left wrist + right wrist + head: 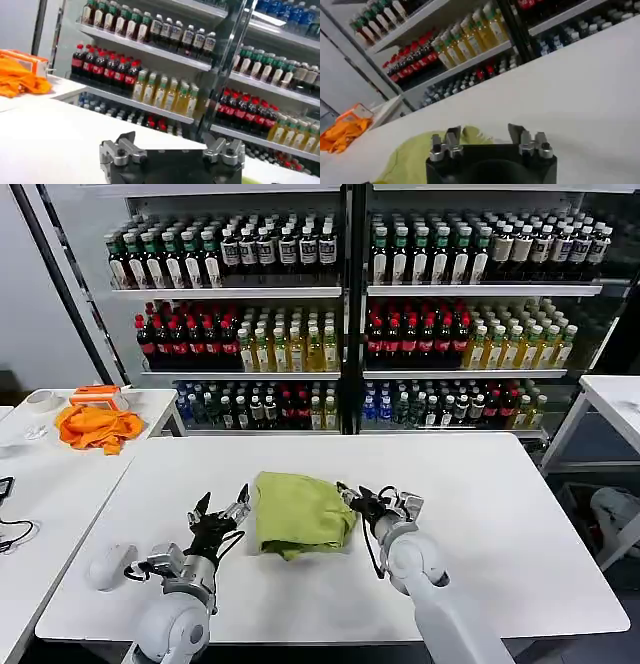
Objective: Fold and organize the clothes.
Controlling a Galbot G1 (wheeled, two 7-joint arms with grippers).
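Note:
The clothes are one yellow-green T-shirt (300, 513), folded into a compact rectangle in the middle of the white table (500, 524). My left gripper (222, 506) is open just off the shirt's left edge, with nothing between its fingers. On the other side, my right gripper (362, 494) stands open by the shirt's right edge, also empty. In the right wrist view the shirt (410, 155) lies beside the right gripper (485, 131). The left wrist view has the left gripper (171, 140) spread wide above bare table.
An orange cloth (97, 427) and an orange box (98, 395) lie on a side table at the left, with a tape roll (41, 400). Shelves of bottles (340, 314) stand behind. A second white table (615, 399) is at the right.

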